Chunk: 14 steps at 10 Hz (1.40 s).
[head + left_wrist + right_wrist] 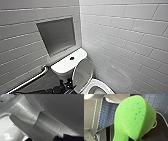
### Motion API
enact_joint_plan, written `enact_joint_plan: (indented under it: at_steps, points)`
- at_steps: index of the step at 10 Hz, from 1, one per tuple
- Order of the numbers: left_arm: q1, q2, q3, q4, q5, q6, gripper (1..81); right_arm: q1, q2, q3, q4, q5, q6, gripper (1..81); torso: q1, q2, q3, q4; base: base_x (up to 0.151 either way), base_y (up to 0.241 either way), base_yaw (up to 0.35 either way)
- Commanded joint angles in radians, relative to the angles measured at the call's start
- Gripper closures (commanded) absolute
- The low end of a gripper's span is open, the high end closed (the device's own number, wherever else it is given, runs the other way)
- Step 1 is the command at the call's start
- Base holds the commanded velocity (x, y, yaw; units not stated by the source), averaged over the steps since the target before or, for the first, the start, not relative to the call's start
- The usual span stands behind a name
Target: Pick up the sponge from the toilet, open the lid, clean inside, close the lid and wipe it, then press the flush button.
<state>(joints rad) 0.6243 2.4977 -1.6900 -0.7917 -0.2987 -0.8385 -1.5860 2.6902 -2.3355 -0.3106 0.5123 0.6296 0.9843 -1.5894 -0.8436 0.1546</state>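
My right fingers [130,139] pinch the sponge [134,117], bright green and speckled, curled over on itself, its long axis running away from them. The lid [82,71] stands half raised in front of the tank [66,64], with the bowl [93,83] open below it. My left arm [61,89] is nearer the lid (its grip I cannot tell).

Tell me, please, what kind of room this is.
Most likely a bathroom: a white toilet with its lid raised, white tiled walls, and a metal grab bar on the wall beside it.
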Motion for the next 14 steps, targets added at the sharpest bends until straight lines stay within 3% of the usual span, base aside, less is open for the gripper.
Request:
enact_joint_plan:
  at_steps: [1,4,8,10,11,14]
  points:
    - [-0.182,-0.072,0.027,0.094,-0.028,0.065,1.0,0.010,-0.022,0.013,-0.021,-0.029,-0.001,81.1,0.000,0.000,0.000,0.000,0.000,0.000,0.000]
    - [-0.152,-0.132,0.021,0.095,-0.030,0.065,1.0,0.010,-0.022,0.010,-0.021,-0.029,-0.001,81.1,0.000,0.000,0.000,0.000,0.000,0.000,0.000]
    - [-0.125,-0.206,0.023,0.161,-0.120,0.065,1.0,-0.007,-0.030,0.013,-0.019,0.000,0.001,81.1,0.000,0.000,0.000,-0.001,0.000,0.000,0.000]
    - [-0.053,-0.236,0.046,0.256,-0.117,0.065,1.0,-0.006,-0.030,0.010,-0.019,0.003,0.001,81.1,0.000,0.000,0.000,-0.001,0.000,0.000,0.000]
    - [0.002,-0.242,0.055,0.363,-0.122,0.064,1.0,-0.004,-0.030,0.010,-0.021,0.003,0.001,81.1,0.000,0.000,0.000,-0.002,0.000,0.000,0.000]
    - [0.107,-0.285,0.061,0.544,-0.116,0.065,1.0,-0.004,-0.030,0.018,-0.024,0.003,-0.002,81.1,0.000,0.000,0.000,-0.001,0.000,0.000,0.000]
